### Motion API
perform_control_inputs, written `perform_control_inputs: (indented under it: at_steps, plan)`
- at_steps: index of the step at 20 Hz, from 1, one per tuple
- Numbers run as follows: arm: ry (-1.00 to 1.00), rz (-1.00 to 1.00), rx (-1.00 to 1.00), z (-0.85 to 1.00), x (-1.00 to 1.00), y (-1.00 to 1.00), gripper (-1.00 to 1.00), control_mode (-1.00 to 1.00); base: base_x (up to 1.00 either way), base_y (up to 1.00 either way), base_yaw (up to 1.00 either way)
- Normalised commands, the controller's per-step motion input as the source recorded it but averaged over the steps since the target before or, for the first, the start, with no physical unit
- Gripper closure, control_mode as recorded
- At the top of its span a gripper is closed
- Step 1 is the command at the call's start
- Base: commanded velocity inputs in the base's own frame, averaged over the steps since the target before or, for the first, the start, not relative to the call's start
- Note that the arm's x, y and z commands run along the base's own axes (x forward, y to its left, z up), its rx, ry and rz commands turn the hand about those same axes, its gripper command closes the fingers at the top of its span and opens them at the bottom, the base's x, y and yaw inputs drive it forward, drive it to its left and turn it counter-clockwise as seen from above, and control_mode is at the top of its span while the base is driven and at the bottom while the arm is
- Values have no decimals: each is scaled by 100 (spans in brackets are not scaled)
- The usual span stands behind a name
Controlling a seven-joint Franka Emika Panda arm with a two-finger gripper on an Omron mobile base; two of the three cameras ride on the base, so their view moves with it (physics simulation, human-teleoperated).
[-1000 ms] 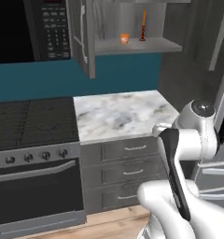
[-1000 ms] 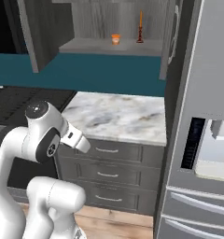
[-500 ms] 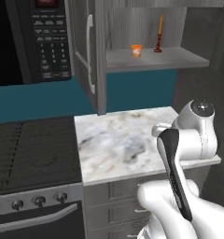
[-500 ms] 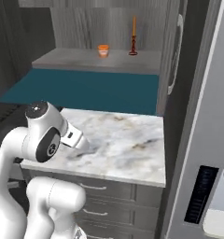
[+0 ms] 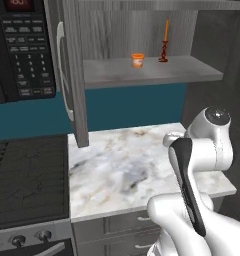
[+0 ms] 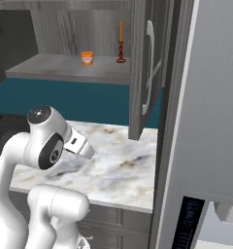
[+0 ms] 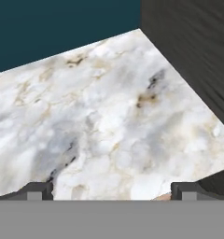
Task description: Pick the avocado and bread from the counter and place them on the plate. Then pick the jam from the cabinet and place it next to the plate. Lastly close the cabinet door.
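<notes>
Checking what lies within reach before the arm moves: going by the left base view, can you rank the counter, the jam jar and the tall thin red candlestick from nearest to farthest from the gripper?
The gripper hangs open, low over the marble.
1. counter: directly beneath it.
2. jam: up on the cabinet shelf, middle.
3. red candlestick: same shelf, farther back, right of the jam.

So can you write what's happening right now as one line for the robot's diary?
gripper: open, nothing held, over counter | jam: on cabinet shelf by red candlestick | cabinet door: open
</notes>
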Motion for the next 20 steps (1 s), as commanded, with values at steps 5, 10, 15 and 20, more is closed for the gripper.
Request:
perform_control_inputs:
  at_steps: [5,10,15,20]
  plan:
    - [-1,-1,0,4,6,0,-100,-100,35,2,-6]
    - [-18,-2,0,73,13,7,-100,-100,0,0,0]
    - [-27,0,0,87,-3,6,-100,-100,0,0,0]
    - [-28,0,-1,85,-15,14,-100,-100,0,0,0]
